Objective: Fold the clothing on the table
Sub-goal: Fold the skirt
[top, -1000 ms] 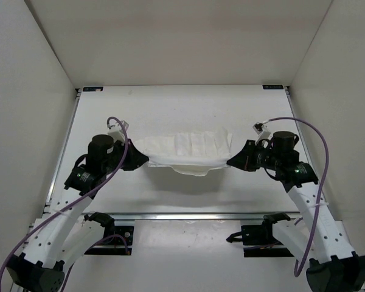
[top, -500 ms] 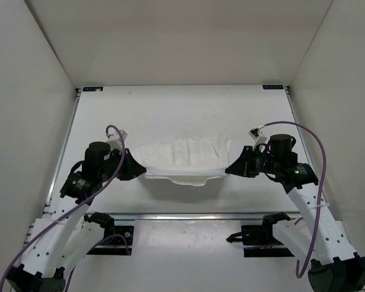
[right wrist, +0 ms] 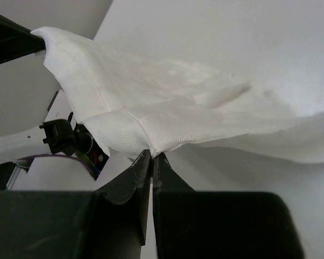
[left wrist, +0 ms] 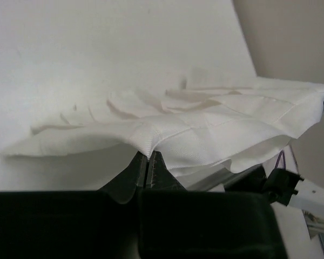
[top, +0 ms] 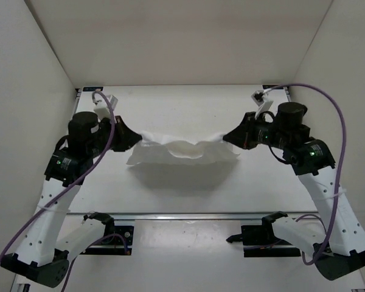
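Note:
The clothing [top: 182,152] is a plain white wrinkled garment, lifted off the table [top: 188,109] and hanging slack between both arms, casting a shadow below. My left gripper [top: 135,139] is shut on its left corner; in the left wrist view the clothing [left wrist: 205,124] fans out from the pinched tips of the left gripper [left wrist: 146,156]. My right gripper [top: 226,137] is shut on the right corner. The right wrist view shows the clothing [right wrist: 167,102] stretching away from my right gripper [right wrist: 152,155], with folds sagging in the middle.
White walls close in on the left, right and back. A metal rail [top: 188,215] runs along the table's near edge, with both arm bases [top: 255,234] on the near side of it. Black corner brackets [top: 272,87] mark the far corners.
Both grippers have risen and moved toward the far side, lifting the clothing higher. The garment now sags between them more than before.

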Motion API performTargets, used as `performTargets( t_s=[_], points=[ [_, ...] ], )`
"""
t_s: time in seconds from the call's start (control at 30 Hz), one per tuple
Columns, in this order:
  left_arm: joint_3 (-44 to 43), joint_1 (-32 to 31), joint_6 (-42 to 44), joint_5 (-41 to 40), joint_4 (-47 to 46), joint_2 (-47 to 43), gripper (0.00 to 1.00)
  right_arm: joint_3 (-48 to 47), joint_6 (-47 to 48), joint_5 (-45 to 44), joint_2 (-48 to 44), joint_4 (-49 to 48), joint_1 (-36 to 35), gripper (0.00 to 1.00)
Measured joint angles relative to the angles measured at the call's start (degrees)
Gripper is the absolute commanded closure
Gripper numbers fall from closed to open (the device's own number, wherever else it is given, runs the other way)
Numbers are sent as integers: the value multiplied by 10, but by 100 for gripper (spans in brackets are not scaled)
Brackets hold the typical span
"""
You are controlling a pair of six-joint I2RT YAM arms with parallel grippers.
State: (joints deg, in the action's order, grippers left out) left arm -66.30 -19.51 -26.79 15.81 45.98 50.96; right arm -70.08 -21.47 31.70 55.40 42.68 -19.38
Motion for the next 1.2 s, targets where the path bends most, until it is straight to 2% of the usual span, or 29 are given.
performTargets(
  t_s=[0.1, 0.2, 0.4, 0.5, 0.6, 0.67, 0.77, 0.87, 0.97, 1.0, 1.1, 1.2],
  points=[
    [-96, 9, 9, -6, 1, 18, 100, -78, 14, -9, 6, -4, 1, 100],
    [-158, 14, 11, -6, -7, 14, 100, -120, 21, 3, -3, -14, 32, 100],
    [-172, 12, 16, 7, -26, 28, 100, -136, 41, 35, 23, -11, 48, 100],
    [-178, 12, 22, 5, -43, 90, 100, -196, 64, 28, 111, -1, 39, 100],
    [-226, 18, 31, 1, -48, 196, 100, -273, 83, 26, 226, -3, 41, 100],
    [-290, 27, 40, -3, -38, 280, 100, -350, 98, 17, 314, 19, 45, 100],
    [-426, 43, 55, -9, -18, 404, 100, -523, 122, -3, 450, 52, 46, 100],
    [-504, 55, 64, -16, -10, 460, 100, -549, 128, -8, 473, 51, 55, 100],
    [-492, 63, 69, -24, -9, 438, 100, -547, 132, -8, 458, 59, 70, 100],
    [-461, 63, 71, -26, -26, 417, 100, -536, 134, -7, 448, 52, 77, 100],
    [-316, 56, 68, -29, -70, 325, 100, -437, 136, -5, 396, 26, 90, 100],
    [-107, 40, 57, -30, -138, 226, 100, -238, 126, 0, 326, -43, 89, 100]
  ],
)
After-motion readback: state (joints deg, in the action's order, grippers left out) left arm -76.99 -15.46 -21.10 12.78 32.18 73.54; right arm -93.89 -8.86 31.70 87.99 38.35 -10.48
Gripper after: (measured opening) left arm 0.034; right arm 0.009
